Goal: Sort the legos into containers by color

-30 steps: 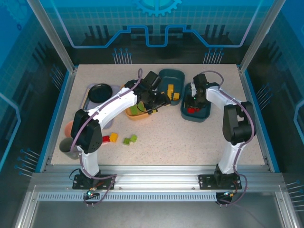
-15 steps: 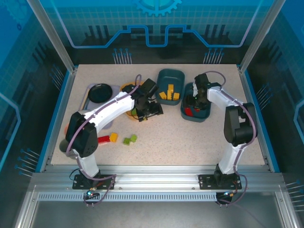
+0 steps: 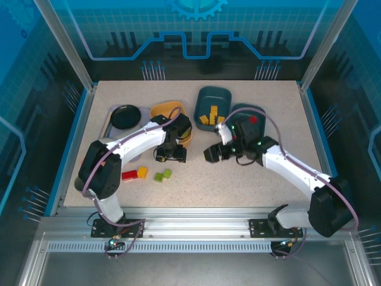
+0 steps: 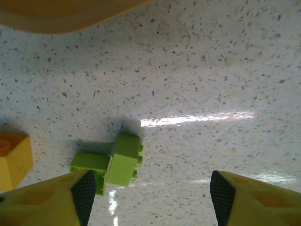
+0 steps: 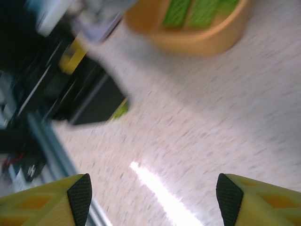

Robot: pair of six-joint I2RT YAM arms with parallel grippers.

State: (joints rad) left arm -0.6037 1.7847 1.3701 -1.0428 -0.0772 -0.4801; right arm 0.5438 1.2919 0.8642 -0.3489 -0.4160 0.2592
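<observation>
Two joined green legos (image 4: 115,162) lie on the table just ahead of my open left gripper (image 4: 150,197), close to its left finger, with a yellow lego (image 4: 14,157) further left. From above, the left gripper (image 3: 169,155) hangs just beyond the loose green (image 3: 162,175), yellow (image 3: 142,172) and red (image 3: 129,175) legos. My right gripper (image 3: 211,154) stands open and empty over mid-table. The yellow-orange container (image 5: 197,28) holds green legos (image 5: 188,12). One teal container (image 3: 213,98) holds yellow legos (image 3: 209,116); the other (image 3: 245,113) holds a red one (image 3: 253,119).
A black round bowl (image 3: 125,115) sits on the lavender tray (image 3: 111,128) at the back left. The two grippers are close together, with the left one's black body (image 5: 80,89) blurred in the right wrist view. Bare tabletop lies to the front right.
My right gripper opened, left the red-lego container and swung left to mid-table. My left arm drew back from the yellow-orange container toward the loose legos.
</observation>
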